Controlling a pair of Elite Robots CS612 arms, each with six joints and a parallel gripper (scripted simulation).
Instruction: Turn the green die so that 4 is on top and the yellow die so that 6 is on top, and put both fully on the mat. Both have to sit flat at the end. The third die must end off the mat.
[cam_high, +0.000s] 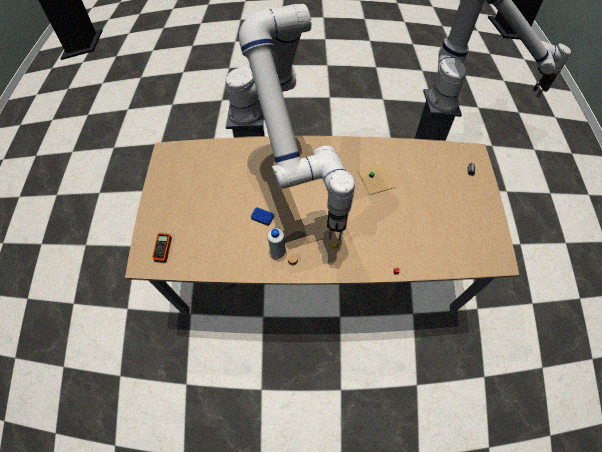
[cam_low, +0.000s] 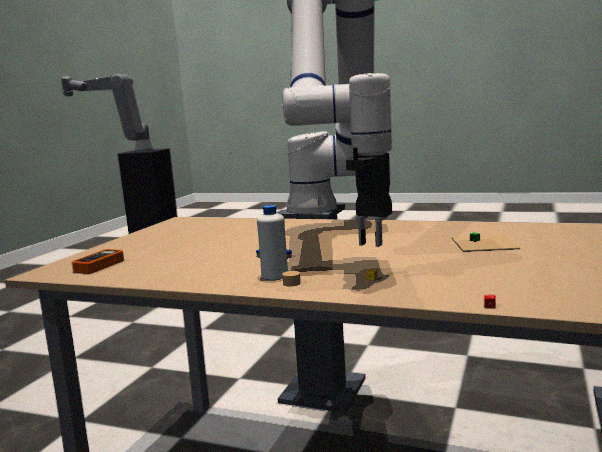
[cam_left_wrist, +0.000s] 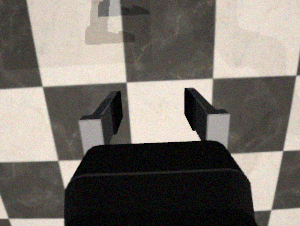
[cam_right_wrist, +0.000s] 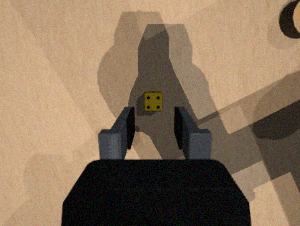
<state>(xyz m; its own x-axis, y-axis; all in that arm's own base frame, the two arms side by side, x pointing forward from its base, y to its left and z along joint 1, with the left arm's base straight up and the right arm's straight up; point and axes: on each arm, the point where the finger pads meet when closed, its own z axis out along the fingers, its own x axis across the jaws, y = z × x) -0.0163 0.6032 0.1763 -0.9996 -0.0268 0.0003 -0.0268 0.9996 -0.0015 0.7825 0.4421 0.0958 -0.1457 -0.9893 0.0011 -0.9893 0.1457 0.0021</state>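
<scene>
The yellow die (cam_high: 334, 245) (cam_low: 372, 275) (cam_right_wrist: 153, 101) lies flat on the table with four pips on top. My right gripper (cam_high: 335, 238) (cam_low: 370, 244) (cam_right_wrist: 154, 119) is open, part-way, pointing down above the yellow die and touching nothing. The green die (cam_high: 371, 174) (cam_low: 474, 237) sits on the thin mat (cam_high: 382, 186) (cam_low: 492, 245), near its back left part in the top view; its top face is too small to read. The red die (cam_high: 396, 271) (cam_low: 490, 301) lies off the mat near the table's front edge. My left gripper (cam_left_wrist: 152, 102) (cam_high: 538, 90) is open and empty, away from the table over the floor.
A white bottle (cam_high: 276, 245) (cam_low: 272, 247) stands beside a round wooden disc (cam_high: 293, 260) (cam_low: 291, 278), left of the yellow die. A blue sponge-like block (cam_high: 262, 216), an orange multimeter (cam_high: 161, 247) (cam_low: 98, 261) and a small dark object (cam_high: 471, 169) lie farther out.
</scene>
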